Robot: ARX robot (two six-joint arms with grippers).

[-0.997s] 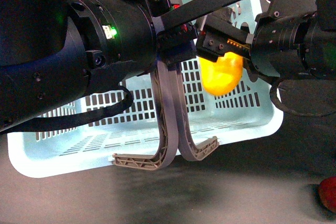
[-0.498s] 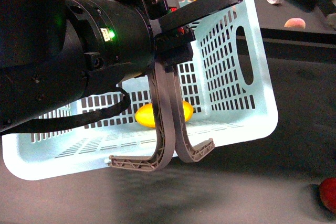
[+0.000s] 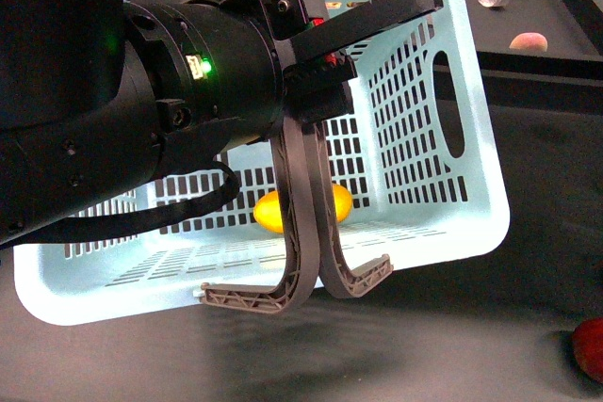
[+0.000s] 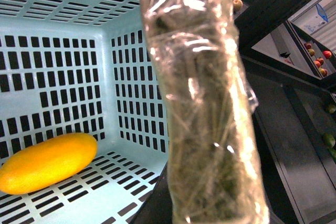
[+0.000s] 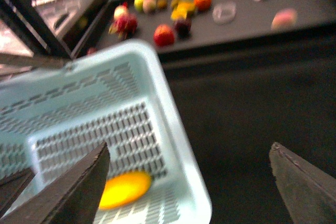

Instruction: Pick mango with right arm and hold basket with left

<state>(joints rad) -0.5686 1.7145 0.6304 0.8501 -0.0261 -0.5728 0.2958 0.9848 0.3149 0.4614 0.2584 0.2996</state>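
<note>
Now your smooth yellow-orange oval mango [image 4: 47,162] lies on the slotted floor of the tilted pale blue plastic basket [image 3: 471,185]. Your right gripper [image 5: 187,150] hangs apart from it, fingers spread wide on nothing. The left gripper [image 3: 306,280] is close against the basket, and you cannot tell its grip.
</note>
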